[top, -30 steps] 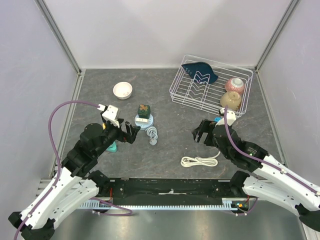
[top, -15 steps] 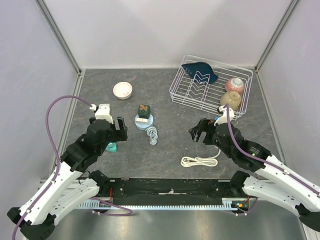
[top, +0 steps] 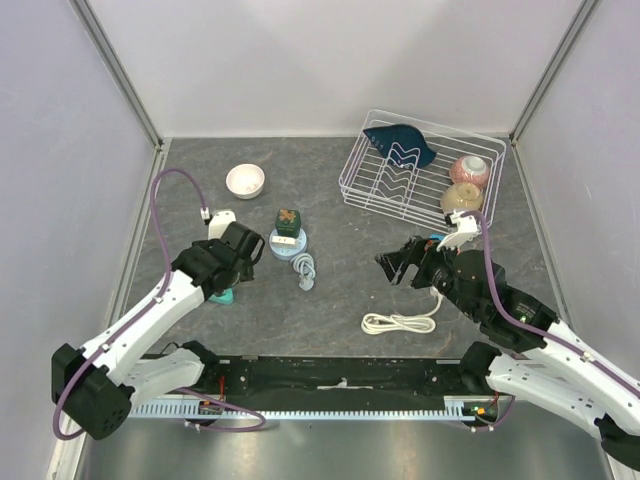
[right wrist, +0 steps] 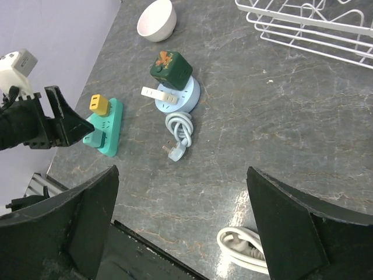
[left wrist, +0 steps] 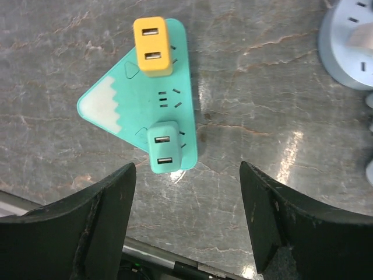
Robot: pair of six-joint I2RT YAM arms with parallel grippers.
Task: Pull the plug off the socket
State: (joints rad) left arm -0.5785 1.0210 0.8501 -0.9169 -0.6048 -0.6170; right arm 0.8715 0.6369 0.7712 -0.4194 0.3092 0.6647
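Observation:
A teal triangular socket strip [left wrist: 140, 111] lies on the grey table at the left. A yellow plug [left wrist: 152, 46] and a teal plug [left wrist: 163, 146] sit in it. My left gripper [left wrist: 187, 168] is open and empty, hovering right above the strip with the teal plug just ahead of the jaws. In the top view the left gripper [top: 238, 262] hides most of the strip [top: 225, 295]. My right gripper [top: 400, 262] is open and empty over the table's middle right. In its wrist view [right wrist: 182, 170] the strip [right wrist: 111, 131] shows at the far left.
A round light-blue socket [top: 288, 245] holds a green cube plug [top: 288, 220] and a white plug [right wrist: 154, 93]. A coiled grey cable [top: 305, 270] lies beside it and a white cable [top: 400, 322] at front right. A white bowl [top: 245, 180] and a wire rack [top: 420, 175] stand behind.
My left arm has swung and turned its wrist, bringing the open gripper back over the teal socket strip. My right gripper has shifted slightly.

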